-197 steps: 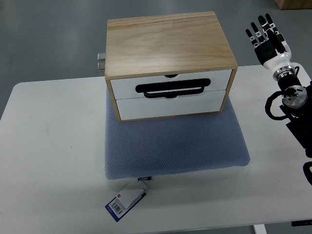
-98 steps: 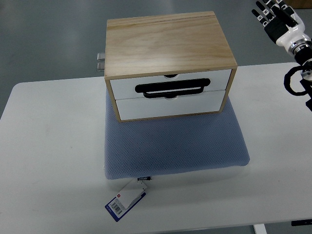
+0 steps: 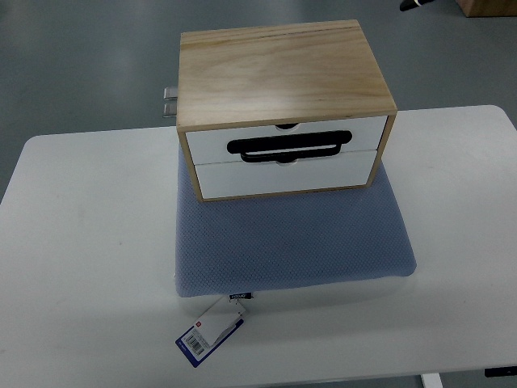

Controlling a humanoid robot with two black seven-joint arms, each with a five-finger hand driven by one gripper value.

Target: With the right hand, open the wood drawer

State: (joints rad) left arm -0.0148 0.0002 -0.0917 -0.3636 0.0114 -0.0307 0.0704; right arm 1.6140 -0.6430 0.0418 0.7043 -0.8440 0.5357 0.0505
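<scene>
Only a dark sliver of what may be the robot hand (image 3: 409, 4) is showing at the top edge, right of the box and over the floor. So little of it is in view that I cannot tell whether its fingers are spread or curled, or from which side its arm is coming. It is touching nothing and is hanging well apart from the drawers.

The wood drawer box (image 3: 283, 73) is standing upright at the far middle of the table (image 3: 81, 242), with its white fronts facing the camera. The upper drawer (image 3: 210, 144) and the lower drawer (image 3: 283, 176) are both sitting flush in the wooden frame, closed. A black handle (image 3: 288, 147) is lying across the seam between the two fronts, and a small curved notch is showing at the top edge of each front.

The box is resting on the rear part of a blue-grey pad (image 3: 295, 242), which is spreading out toward the near side of the table. A small dark label is sitting at the pad's near edge, and a blue and white tag (image 3: 208, 335) with a barcode is lying on the table just beside it.

Two small metal pieces (image 3: 170, 103) are sticking out at the box's rear left corner. Beyond the table the grey floor (image 3: 81, 56) is showing, and the corner of a brown box (image 3: 489, 6) is peeking in at the top right.
</scene>
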